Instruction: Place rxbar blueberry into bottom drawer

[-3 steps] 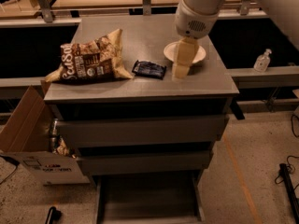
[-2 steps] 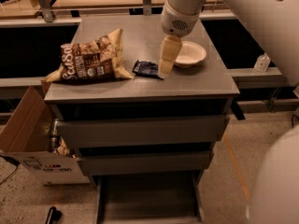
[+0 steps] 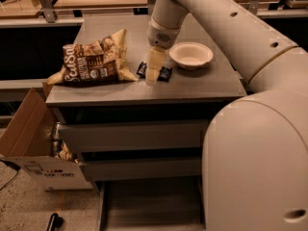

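Observation:
The rxbar blueberry [image 3: 163, 72], a small dark flat bar, lies on top of the grey cabinet [image 3: 202, 88] between the chip bag and the bowl. My gripper [image 3: 153, 73] hangs straight over the bar's middle, its cream fingers covering part of it, tips still several centimetres above the wrapper. The bottom drawer [image 3: 149, 208] is pulled out at the foot of the cabinet, showing a plain grey floor. The two drawers above it are closed.
A large brown crinkled chip bag [image 3: 94, 61] lies left of the bar. A cream bowl [image 3: 191, 55] sits to its right. An open cardboard box [image 3: 29, 138] stands left of the cabinet. My arm's bulky body [image 3: 255, 162] fills the right foreground.
My gripper has swung left from over the bowl to directly over the rxbar, and the arm now fills more of the right side.

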`<state>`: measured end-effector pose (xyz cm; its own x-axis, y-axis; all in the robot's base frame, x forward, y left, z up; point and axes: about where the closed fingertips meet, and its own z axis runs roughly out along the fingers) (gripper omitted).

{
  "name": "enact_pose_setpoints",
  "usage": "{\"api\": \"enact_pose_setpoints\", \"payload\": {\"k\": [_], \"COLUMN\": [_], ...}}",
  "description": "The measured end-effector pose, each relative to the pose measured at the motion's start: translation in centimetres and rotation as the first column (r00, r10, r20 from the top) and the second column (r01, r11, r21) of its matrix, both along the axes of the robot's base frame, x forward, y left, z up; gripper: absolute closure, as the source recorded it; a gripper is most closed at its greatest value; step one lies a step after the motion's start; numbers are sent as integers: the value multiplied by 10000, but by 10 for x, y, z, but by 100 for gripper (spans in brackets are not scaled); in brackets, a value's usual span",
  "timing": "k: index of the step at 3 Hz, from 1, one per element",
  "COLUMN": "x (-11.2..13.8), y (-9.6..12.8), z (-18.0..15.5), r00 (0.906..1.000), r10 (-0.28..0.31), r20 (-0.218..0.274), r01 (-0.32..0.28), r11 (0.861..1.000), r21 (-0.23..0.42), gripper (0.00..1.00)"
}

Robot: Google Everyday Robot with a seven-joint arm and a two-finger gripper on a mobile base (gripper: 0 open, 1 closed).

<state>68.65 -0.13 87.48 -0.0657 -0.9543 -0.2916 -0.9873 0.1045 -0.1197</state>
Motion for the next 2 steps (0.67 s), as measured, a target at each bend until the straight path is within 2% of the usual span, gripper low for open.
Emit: {"api": "enact_pose_setpoints", "payload": {"k": [2], "x": [12], "y": [8], "z": [-30], "r00": [9987], "r10": [-124], "r20": [-495], "r01": [124], "r11": [9999], "r21": [-6], "gripper": [34]}}
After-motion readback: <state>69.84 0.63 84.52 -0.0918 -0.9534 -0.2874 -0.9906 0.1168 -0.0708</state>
